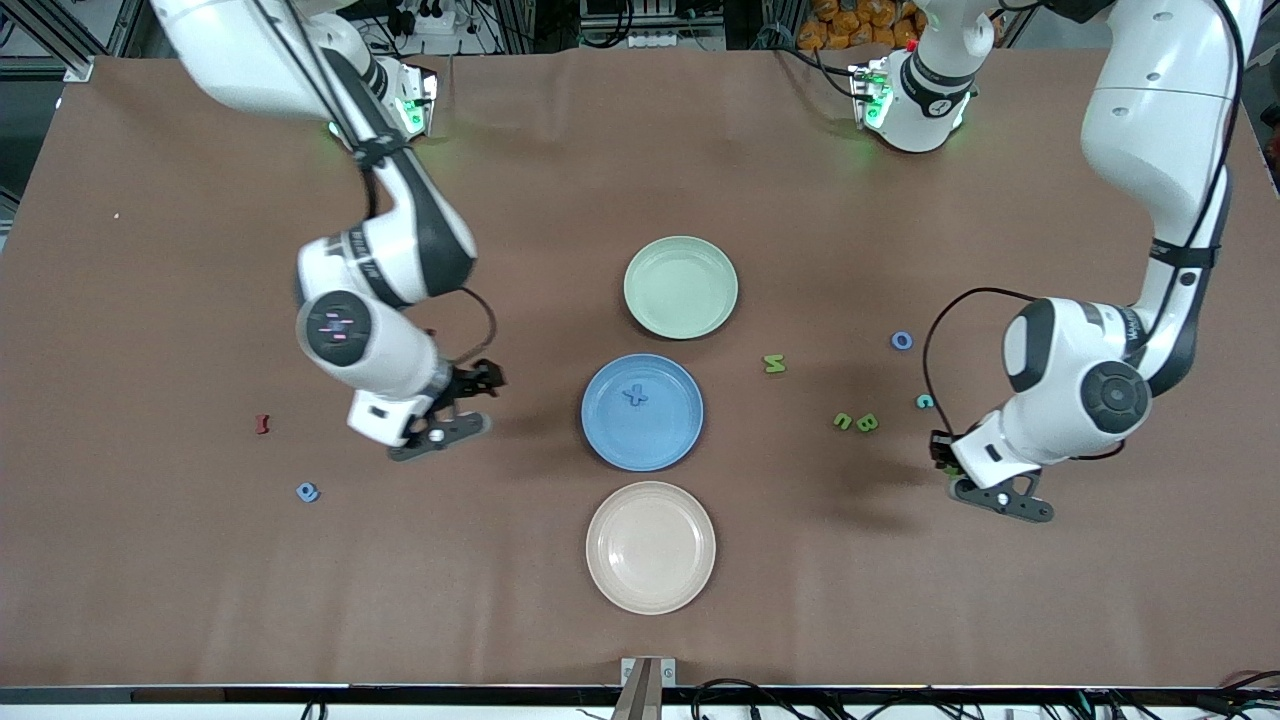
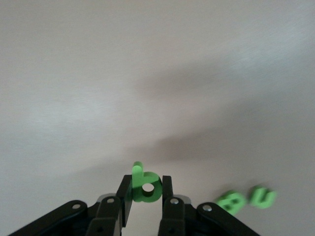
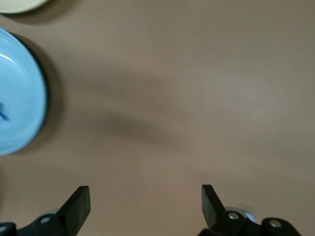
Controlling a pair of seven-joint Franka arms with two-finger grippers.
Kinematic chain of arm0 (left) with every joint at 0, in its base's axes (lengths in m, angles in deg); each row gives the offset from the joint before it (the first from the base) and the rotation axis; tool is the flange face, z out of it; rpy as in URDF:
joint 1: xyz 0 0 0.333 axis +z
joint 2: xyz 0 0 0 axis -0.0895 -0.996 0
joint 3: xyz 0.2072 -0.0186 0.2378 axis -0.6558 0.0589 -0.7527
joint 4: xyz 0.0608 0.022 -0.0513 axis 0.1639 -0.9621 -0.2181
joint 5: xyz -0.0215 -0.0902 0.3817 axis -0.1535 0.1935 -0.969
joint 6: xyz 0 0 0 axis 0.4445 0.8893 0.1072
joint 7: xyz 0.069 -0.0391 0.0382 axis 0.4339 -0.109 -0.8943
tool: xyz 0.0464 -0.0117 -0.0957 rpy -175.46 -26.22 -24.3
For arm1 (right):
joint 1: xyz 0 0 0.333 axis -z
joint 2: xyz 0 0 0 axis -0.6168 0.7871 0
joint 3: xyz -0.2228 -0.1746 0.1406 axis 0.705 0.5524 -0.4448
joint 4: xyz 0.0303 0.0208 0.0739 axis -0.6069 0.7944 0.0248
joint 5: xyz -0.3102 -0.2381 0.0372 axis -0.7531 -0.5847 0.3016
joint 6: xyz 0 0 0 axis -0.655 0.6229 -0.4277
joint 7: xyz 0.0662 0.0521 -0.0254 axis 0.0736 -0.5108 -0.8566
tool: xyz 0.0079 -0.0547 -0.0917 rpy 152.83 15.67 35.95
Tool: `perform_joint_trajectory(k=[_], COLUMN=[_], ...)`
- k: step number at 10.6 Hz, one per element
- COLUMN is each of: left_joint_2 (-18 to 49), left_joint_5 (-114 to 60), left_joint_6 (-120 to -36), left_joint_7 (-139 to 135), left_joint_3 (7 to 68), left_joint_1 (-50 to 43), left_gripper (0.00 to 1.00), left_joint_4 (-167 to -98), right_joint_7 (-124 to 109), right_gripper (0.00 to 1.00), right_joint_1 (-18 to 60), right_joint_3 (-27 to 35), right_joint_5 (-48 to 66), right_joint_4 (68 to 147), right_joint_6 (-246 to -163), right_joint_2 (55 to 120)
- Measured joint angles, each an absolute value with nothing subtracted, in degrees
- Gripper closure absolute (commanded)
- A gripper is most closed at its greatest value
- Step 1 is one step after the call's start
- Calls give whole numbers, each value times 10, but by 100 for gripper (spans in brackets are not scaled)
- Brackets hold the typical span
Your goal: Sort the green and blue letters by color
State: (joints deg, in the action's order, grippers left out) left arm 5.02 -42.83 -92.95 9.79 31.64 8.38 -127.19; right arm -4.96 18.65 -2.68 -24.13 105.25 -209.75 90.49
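Observation:
My left gripper (image 1: 947,463) is shut on a green letter b (image 2: 146,187), held over bare table toward the left arm's end. Two more green letters (image 1: 843,421) (image 1: 867,422) lie beside it and also show in the left wrist view (image 2: 230,201) (image 2: 262,196). A green N (image 1: 775,363) lies nearer the plates. A blue ring letter (image 1: 902,340) and a teal letter (image 1: 925,401) lie near the left arm. A blue x (image 1: 635,395) lies in the blue plate (image 1: 600,440). Another blue letter (image 1: 307,491) lies toward the right arm's end. My right gripper (image 1: 478,386) is open and empty (image 3: 145,201) over bare table beside the blue plate (image 3: 19,98).
A pale green plate (image 1: 681,250), the blue plate and a beige plate (image 1: 650,590) stand in a row down the table's middle. A small dark red letter (image 1: 263,424) lies toward the right arm's end. A brown cloth covers the table.

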Motion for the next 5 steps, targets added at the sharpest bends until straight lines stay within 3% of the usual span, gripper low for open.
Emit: perform_joint_trajectory(k=[3,5], left_joint_2=[51,52], left_joint_5=[-428,-428], left_joint_6=[-928,-908], left_joint_7=[-17,-75], left_joint_3=[327,328], left_joint_1=[28,-7], left_gripper=[100,100], left_joint_4=[-1271,-1272], right_joint_7=[-184,-233], right_gripper=[0,0], right_joint_1=[268,292], right_joint_3=[-34,-35], right_joint_5=[-242,-242], right_joint_4=[1150,1238], right_joint_6=[-2107,-2181], right_joint_2=[831,794])
